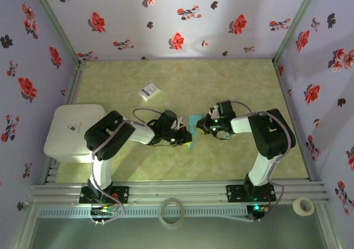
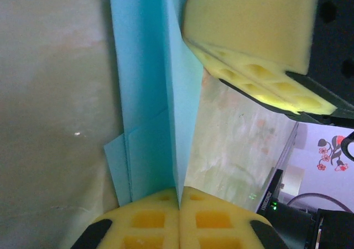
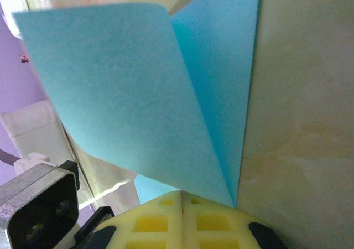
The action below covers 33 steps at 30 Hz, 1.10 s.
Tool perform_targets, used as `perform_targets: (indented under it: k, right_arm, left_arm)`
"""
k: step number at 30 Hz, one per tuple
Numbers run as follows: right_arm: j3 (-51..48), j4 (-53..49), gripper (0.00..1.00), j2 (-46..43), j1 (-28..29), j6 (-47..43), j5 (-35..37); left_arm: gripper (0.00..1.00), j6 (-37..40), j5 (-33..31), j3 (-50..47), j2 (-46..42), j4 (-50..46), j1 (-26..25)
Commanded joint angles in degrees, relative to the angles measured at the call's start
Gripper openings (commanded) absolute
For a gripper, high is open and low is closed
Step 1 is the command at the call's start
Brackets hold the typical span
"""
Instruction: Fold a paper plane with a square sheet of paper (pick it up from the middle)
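The teal sheet of paper point(image 1: 193, 124) lies folded in the middle of the table, between my two grippers. In the left wrist view the paper point(image 2: 146, 94) shows several flat layers and one upright lengthwise ridge. My left gripper point(image 2: 178, 196) is shut on the near end of that ridge. My right gripper point(image 1: 203, 126) meets the paper from the other side, and its yellow pads point(image 2: 249, 44) sit at the ridge's far end. In the right wrist view a large flap of the paper point(image 3: 127, 88) rises over the shut right gripper point(image 3: 181, 199). I see no paper between its pads.
A small white card point(image 1: 148, 91) lies at the back left of the table. A white rounded box point(image 1: 74, 131) stands at the left edge. Two tape rolls point(image 1: 171, 211) point(image 1: 303, 206) rest on the front rail. Flowered walls close in three sides.
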Motion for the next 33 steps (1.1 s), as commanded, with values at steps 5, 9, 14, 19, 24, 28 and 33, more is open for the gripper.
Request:
perform_targets:
  k: [5,9,14,19,24,28,33]
  right_arm:
    - [0.35,-7.09,0.05,3.74,-0.17,-3.24,5.73]
    - [0.24,-7.87,0.05,3.91,-0.18,-3.67,6.51]
    - [0.2,-8.33,0.05,4.31,-0.26,-3.96,7.26]
    - [0.05,-8.48,0.04,4.38,-0.26,-4.03,7.9]
    - [0.01,-8.47,0.04,4.44,-0.23,-3.89,8.1]
    - [-0.03,-8.65,0.04,4.61,-0.22,-3.95,8.44]
    - [-0.11,-8.73,0.04,4.58,-0.24,-3.85,8.69]
  left_arm:
    - [0.1,3.46,-1.83,-0.27,0.34,-8.19,-1.62]
    - [0.12,3.83,-1.28,0.38,0.02,-8.97,-2.69]
    - [0.1,3.83,-1.28,-0.36,-0.29,-9.1,-2.88]
    - [0.0,3.89,-1.33,-1.28,-1.09,-9.28,-2.96]
    - [0.08,3.96,-0.27,-1.51,-1.22,-9.28,-3.05]
    - [0.13,4.26,0.28,-1.97,-1.8,-9.5,-3.18]
    - [0.06,4.39,0.52,-2.51,-2.43,-9.7,-3.61]
